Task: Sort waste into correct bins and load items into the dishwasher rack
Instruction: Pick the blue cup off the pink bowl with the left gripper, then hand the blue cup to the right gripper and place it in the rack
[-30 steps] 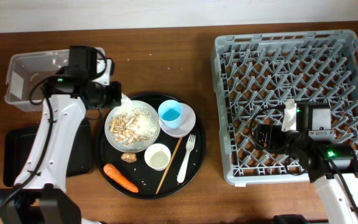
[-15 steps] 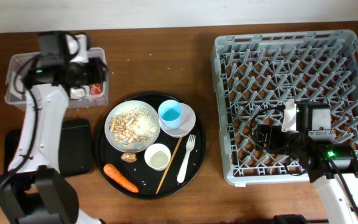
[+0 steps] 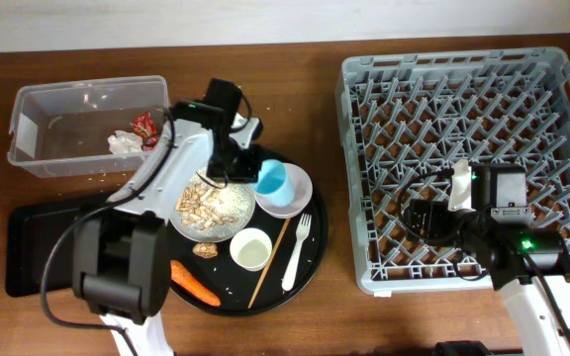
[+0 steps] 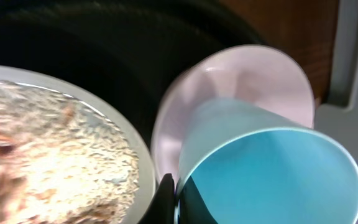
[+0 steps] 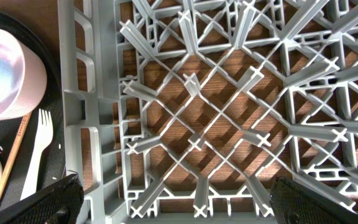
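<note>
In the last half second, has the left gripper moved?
Yes. The left gripper swung right, off the clear tub, to the light blue cup.

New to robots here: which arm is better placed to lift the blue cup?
Left, probably. The left fingers sit at the light blue cup rim, while the right fingers hang over the dishwasher rack, apart from it.

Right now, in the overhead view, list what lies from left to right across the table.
In order: clear tub → plate of food scraps → blue cup → grey dish rack.
</note>
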Robot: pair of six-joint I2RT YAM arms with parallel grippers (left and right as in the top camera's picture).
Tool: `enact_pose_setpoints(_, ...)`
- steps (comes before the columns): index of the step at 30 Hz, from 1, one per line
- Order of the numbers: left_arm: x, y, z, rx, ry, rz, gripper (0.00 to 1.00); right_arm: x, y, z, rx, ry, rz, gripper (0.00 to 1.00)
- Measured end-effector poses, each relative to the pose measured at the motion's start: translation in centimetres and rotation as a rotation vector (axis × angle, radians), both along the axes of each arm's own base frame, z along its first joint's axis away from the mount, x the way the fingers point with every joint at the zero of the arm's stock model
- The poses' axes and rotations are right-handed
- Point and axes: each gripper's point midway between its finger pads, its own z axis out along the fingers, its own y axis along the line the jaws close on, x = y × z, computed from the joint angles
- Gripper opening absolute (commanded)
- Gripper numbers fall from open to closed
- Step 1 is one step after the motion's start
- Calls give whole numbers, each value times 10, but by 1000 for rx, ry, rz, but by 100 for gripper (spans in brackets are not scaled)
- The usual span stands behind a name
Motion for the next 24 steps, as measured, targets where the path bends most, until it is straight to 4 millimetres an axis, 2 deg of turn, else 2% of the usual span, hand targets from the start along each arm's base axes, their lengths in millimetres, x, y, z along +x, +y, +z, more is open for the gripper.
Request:
enact_pose_setpoints(2, 20, 9, 37, -83, -54, 33, 0, 4, 0, 6, -3, -22, 5, 99)
enact_pose_setpoints(3, 28, 0, 71, -246, -104, 6, 0, 18, 3, 27, -5, -102, 38, 99)
enact_pose_setpoints(4, 30, -11, 114, -443, -173, -52, 0, 36, 17, 56, 23, -227, 142, 99)
enact_pose_setpoints(5, 19, -31, 146, -637, -200, -157, 0, 43, 31, 71, 64, -294, 229, 99)
enact_pose_setpoints(6, 7, -46, 164, -762, -208, -238, 0, 47, 48, 81, 121, -343, 315, 99)
enact_pose_setpoints(8, -13, -74, 187, -911, -221, -365, 0, 57, 85, 94, 285, -421, 509, 99)
enact_pose_setpoints(9, -25, -87, 193, -956, -210, -414, 0, 61, 103, 100, 385, -452, 610, 99)
enact_pose_setpoints(10, -32, -94, 197, -983, -204, -443, 0, 62, 111, 100, 436, -458, 660, 99)
enact_pose_setpoints(13, -35, -94, 207, -1042, -203, -457, 0, 48, 134, 118, 642, -518, 859, 98)
enact_pose_setpoints(16, -43, -100, 215, -1094, -185, -479, 0, 34, 142, 132, 749, -546, 949, 99)
enact_pose_setpoints(18, -40, -100, 208, -1049, -200, -477, 0, 24, 148, 140, 809, -550, 998, 99)
enact_pose_setpoints(24, -35, -96, 207, -1039, -216, -471, 0, 23, 148, 141, 816, -550, 1001, 89)
